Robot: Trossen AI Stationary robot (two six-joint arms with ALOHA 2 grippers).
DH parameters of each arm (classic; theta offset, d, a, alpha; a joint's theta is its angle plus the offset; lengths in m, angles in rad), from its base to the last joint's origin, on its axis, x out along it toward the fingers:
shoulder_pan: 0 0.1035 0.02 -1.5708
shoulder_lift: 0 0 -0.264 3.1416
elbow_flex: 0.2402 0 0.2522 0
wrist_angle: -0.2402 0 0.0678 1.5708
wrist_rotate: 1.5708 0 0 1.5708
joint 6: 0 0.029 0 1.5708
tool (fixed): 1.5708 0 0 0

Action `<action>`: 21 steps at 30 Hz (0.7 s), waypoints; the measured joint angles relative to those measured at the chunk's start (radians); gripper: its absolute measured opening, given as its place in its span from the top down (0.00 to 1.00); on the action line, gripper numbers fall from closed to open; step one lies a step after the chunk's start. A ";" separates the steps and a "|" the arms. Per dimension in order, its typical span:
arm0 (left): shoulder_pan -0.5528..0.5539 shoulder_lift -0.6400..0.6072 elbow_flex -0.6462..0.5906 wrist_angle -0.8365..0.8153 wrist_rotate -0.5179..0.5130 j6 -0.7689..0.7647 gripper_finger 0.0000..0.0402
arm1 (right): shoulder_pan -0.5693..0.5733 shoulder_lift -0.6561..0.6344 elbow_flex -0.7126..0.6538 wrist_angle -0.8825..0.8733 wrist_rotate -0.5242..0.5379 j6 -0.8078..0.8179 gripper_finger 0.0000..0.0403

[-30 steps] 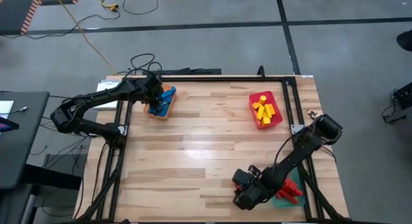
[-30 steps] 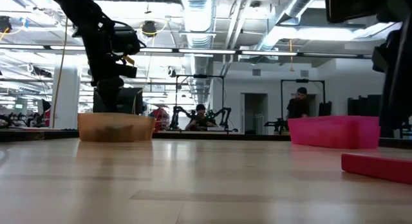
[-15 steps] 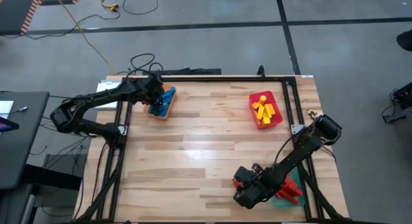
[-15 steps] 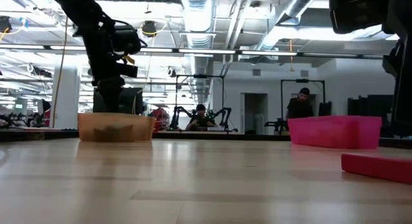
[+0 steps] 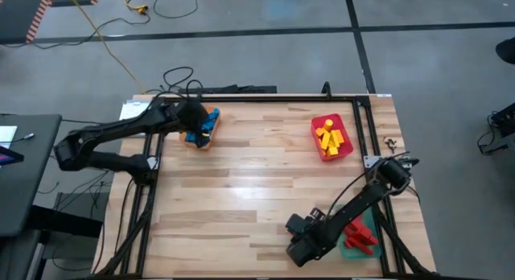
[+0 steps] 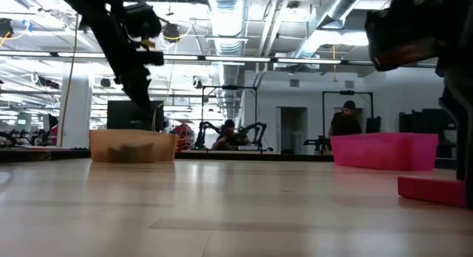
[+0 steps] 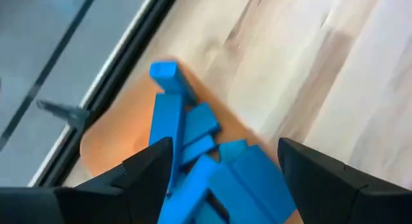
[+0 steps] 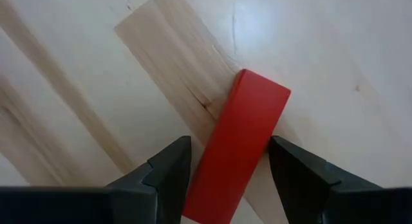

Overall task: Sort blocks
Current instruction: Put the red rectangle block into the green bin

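The left hand (image 5: 195, 119) hung over the orange tray (image 5: 211, 138) at the far left part of the wooden tabletop (image 5: 257, 183), and its wrist view looked down between two widely spread dark fingers (image 7: 145, 169) onto a heap of blue blocks (image 7: 193, 143) lying in that orange tray (image 7: 112, 130); the fingers were parted with nothing between them, one blue block standing tilted up above the rest of the pile. In the low view the same arm rose above the tan-looking tray (image 6: 133, 146) at the left. The right hand (image 5: 299, 238) was low over the near right part of the tabletop, just beside the green tray (image 5: 354, 252), where a few red blocks (image 5: 354, 236) lay in a small heap. From its wrist view, a single red block (image 8: 239, 147) sat lengthwise between the two dark fingers (image 8: 166, 169), with pale wood of the tabletop (image 8: 77, 69) behind it; the fingers were still partly open along its long sides, so the hand was not yet closed on it, and the block still lay on the wood. The yellow blocks (image 5: 330, 137) lay piled in the red tray (image 5: 348, 147) at the far right, well apart from both hands, and that tray showed as a pink box (image 6: 383, 151) in the low view.
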 joint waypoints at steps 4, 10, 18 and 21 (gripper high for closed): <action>-0.047 -0.047 0.000 0.010 0.000 -0.016 0.31 | -0.006 0.039 0.054 -0.081 -0.003 -0.006 0.48; -0.161 -0.095 0.000 0.038 0.022 -0.028 0.31 | -0.005 0.053 0.075 -0.114 -0.002 -0.026 0.64; -0.343 -0.097 0.000 0.203 0.089 -0.028 0.31 | -0.016 0.024 0.067 -0.137 0.064 -0.103 0.79; -0.405 -0.078 0.000 0.265 0.089 -0.024 0.31 | -0.031 -0.020 0.069 -0.161 0.124 -0.119 0.79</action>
